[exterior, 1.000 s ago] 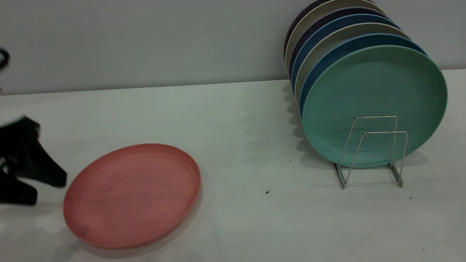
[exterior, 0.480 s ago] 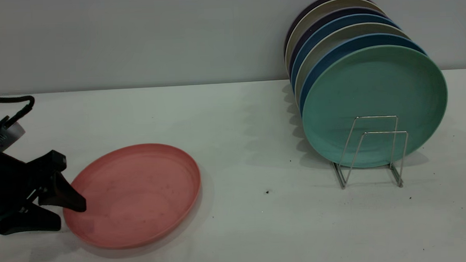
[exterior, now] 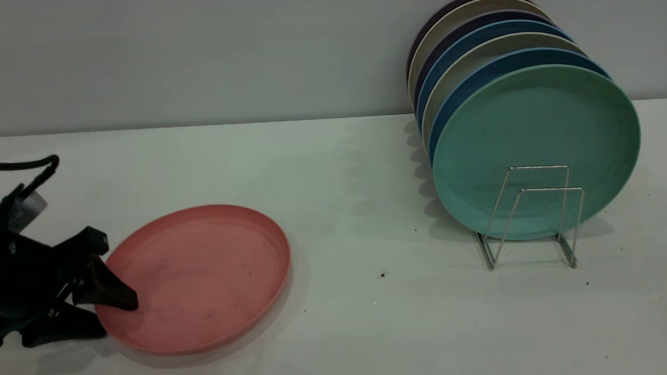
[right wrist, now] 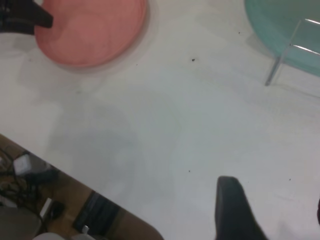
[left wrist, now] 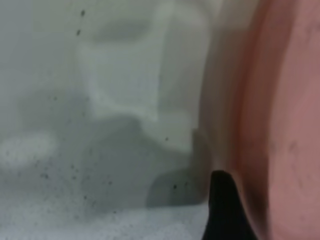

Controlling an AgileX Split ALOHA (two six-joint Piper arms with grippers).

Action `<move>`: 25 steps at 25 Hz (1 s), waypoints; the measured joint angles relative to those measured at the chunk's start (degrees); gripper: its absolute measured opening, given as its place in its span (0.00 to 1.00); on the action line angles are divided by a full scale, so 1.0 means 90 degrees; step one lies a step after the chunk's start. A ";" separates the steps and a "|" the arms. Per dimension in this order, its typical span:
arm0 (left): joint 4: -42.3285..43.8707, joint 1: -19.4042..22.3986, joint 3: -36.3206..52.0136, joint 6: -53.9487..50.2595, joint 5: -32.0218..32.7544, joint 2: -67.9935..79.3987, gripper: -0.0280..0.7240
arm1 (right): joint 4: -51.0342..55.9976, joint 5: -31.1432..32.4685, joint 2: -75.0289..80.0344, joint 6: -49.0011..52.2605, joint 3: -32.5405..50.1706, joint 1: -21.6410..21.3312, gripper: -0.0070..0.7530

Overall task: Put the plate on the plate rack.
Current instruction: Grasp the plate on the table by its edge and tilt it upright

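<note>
The salmon-pink plate (exterior: 203,278) lies flat on the white table at the front left; it also shows in the right wrist view (right wrist: 92,27) and the left wrist view (left wrist: 295,125). My left gripper (exterior: 109,316) is open at the plate's left rim: its upper finger reaches over the rim into the plate, and its lower finger lies on the table outside. One of its fingers (left wrist: 225,210) shows beside the rim. The silver wire plate rack (exterior: 534,219) stands at the right. My right gripper (right wrist: 275,215) is open and empty, high above the table's front.
Several plates stand upright in the rack, with a teal-green plate (exterior: 534,147) frontmost and two free wire loops in front of it. The table's front edge (right wrist: 75,182) has cables and gear below it. Dark specks dot the table.
My left gripper has come down and moved right until it straddles the plate's left rim. The plate has shifted slightly to the right.
</note>
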 joint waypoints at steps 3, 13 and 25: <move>-0.0008 0.0000 0.0000 0.0000 0.0002 0.0007 0.67 | 0.0000 -0.0012 0.0000 0.0000 0.0000 0.0000 0.56; -0.0008 0.0000 -0.0005 0.0006 -0.0218 0.0007 0.11 | 0.0000 -0.0029 0.0000 0.0000 0.0000 0.0000 0.56; 0.0012 0.0000 -0.0075 0.0743 -0.0312 -0.0171 0.05 | 0.0150 0.0062 0.0000 0.0000 0.0000 0.0000 0.56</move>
